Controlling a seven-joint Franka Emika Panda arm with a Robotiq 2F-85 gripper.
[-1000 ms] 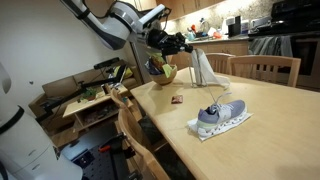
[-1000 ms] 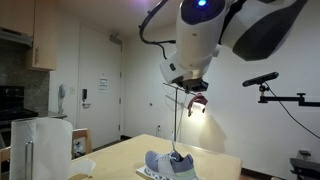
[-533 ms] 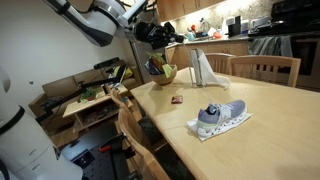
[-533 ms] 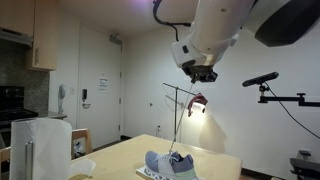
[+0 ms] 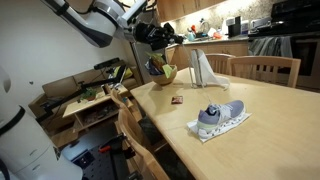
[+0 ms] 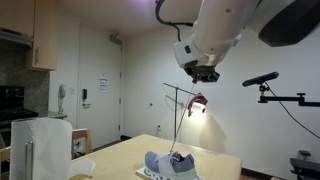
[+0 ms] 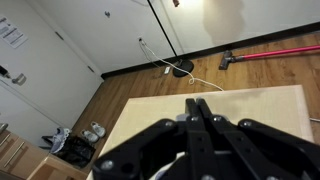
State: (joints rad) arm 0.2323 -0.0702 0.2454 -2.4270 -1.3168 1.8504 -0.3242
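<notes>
My gripper (image 5: 173,41) hangs high above the far end of the wooden table (image 5: 270,120), shut, with the end of the sneaker's lace between its fingers. In the wrist view the two black fingers (image 7: 197,103) are pressed together over the light tabletop (image 7: 255,104). A lavender and grey sneaker (image 5: 220,116) lies on a white sheet (image 5: 238,124) in the middle of the table, well below the gripper. In an exterior view the same sneaker (image 6: 168,162) sits far beneath the gripper (image 6: 205,75). A small dark red object (image 5: 176,100) lies on the table between the sneaker and the bowl.
A wooden bowl (image 5: 162,72) and a white napkin stand (image 5: 203,68) sit at the table's far end. Wooden chairs (image 5: 265,68) stand around the table. A paper towel roll (image 6: 40,146) is near one corner. A pair of shoes (image 7: 93,130) and a red-handled stick vacuum (image 7: 270,52) lie on the floor.
The arm has risen and shifted a little during the first half second, then stayed almost still. The gripper stays shut.
</notes>
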